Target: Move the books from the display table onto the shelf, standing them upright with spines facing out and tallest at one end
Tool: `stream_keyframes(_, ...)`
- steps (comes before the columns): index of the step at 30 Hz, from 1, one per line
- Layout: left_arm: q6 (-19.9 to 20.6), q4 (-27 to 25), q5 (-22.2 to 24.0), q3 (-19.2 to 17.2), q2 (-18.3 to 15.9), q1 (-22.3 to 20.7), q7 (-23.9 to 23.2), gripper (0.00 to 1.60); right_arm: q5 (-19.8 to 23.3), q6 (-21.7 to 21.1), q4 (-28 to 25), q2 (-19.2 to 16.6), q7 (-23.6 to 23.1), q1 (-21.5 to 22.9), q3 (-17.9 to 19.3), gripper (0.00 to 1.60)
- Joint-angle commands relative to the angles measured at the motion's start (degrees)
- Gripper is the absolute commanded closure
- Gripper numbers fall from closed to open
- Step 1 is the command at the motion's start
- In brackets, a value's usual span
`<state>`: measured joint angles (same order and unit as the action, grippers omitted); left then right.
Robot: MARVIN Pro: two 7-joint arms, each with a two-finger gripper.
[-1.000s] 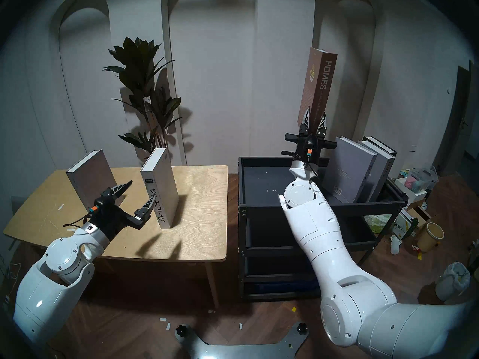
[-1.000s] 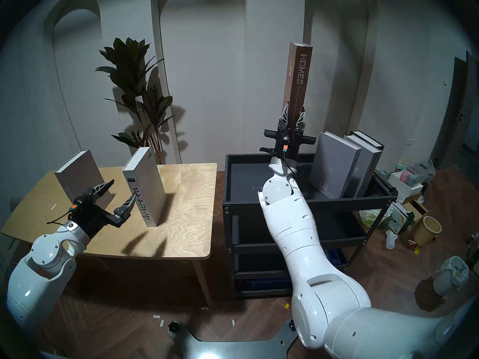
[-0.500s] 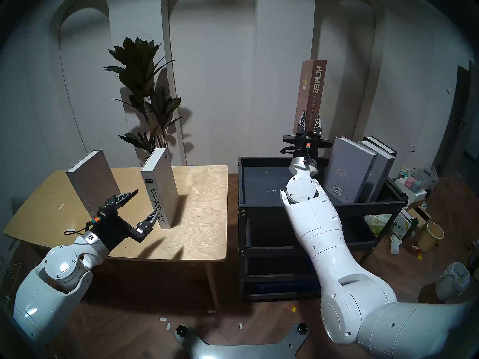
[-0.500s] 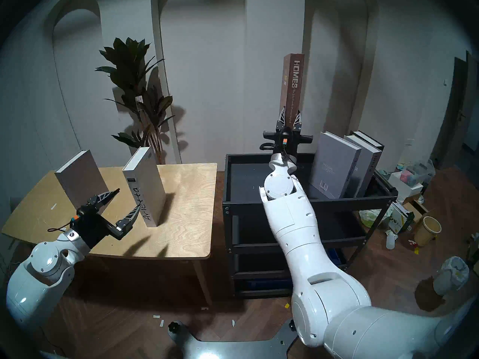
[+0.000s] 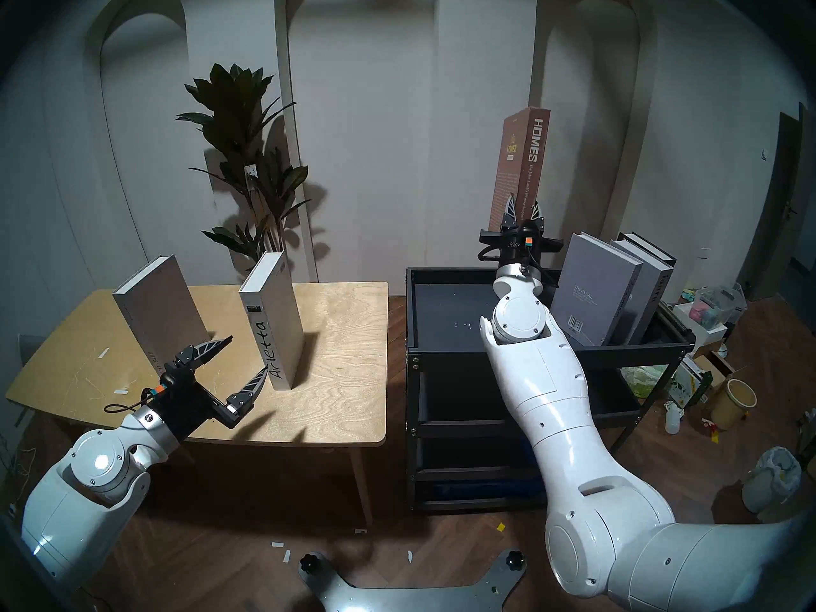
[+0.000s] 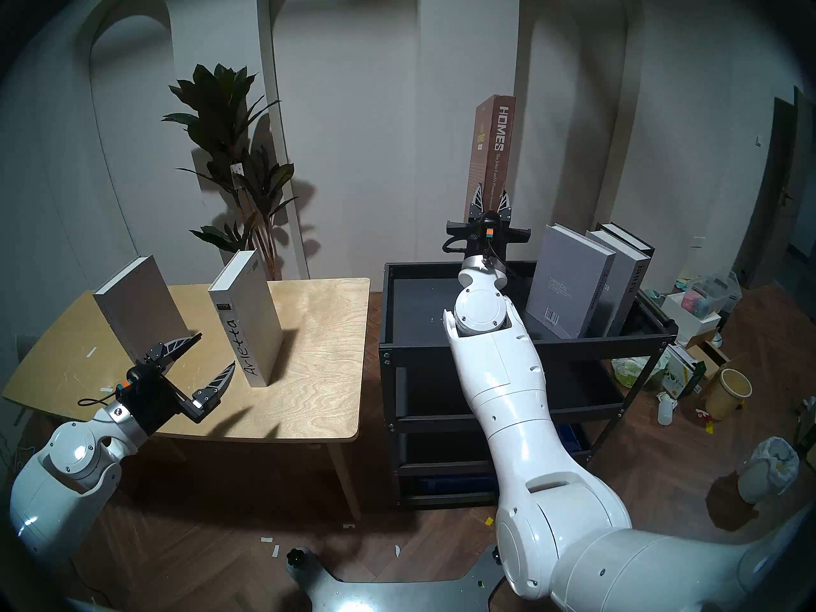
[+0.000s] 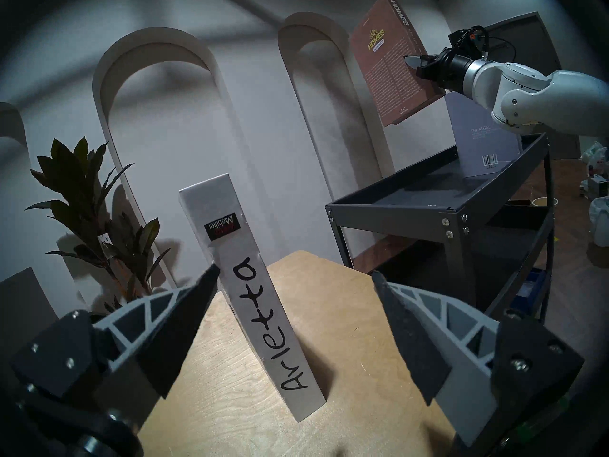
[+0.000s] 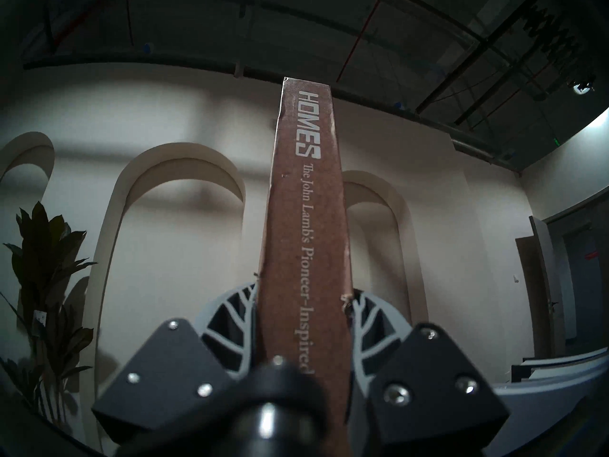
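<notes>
My right gripper [image 5: 523,205] is shut on the lower spine of the brown "HOMES" book [image 5: 525,156], held upright in the air over the back of the black shelf [image 5: 441,348]. The spine faces me in the right wrist view [image 8: 304,232]. Three books [image 5: 594,288] lean together at the right end of the shelf's top tray. On the display table [image 5: 344,368] stand the white "Arletta" book [image 5: 276,319] and a grey book [image 5: 159,306]. My left gripper [image 5: 249,353] is open, just in front of and left of the Arletta spine [image 7: 260,298].
A tall potted plant [image 5: 247,156] stands behind the table. Boxes, a yellow bucket [image 5: 733,403] and a lined bin [image 5: 772,478] litter the floor right of the shelf. The left half of the shelf's top tray [image 5: 446,306] is bare.
The right gripper has lowered the HOMES book and shifted it slightly left. The left gripper, still open, has drawn back toward the table's near edge.
</notes>
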<state>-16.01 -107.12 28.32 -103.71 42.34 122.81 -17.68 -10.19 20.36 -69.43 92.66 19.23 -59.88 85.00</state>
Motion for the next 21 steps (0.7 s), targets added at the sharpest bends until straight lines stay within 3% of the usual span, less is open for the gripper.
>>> stream_keyframes(1, -2.64, -0.41, 0.76, -1.27, 0.27, 0.12, -1.01, 0.0, 1.96, -3.63, -4.86, -0.98, -4.39, -3.09, -0.6, 1.6)
stream_keyframes(9, -5.29, 0.26, 2.14, -1.73, 1.03, 0.9, -2.68, 0.0, 4.61, -8.6, -10.36, -4.32, -10.27, -3.89, 0.38, 1.6)
stream_keyframes(14, -8.28, 1.01, 3.85, -2.64, 2.25, 1.03, -3.88, 0.0, 6.21, -8.89, -12.82, -6.61, -13.86, -4.3, 1.68, 1.6)
stream_keyframes(21, -14.0, 3.24, 6.94, -3.19, 4.01, 0.63, -6.43, 0.0, 9.36, -6.41, -18.53, -8.91, -19.78, -12.43, 2.28, 1.6)
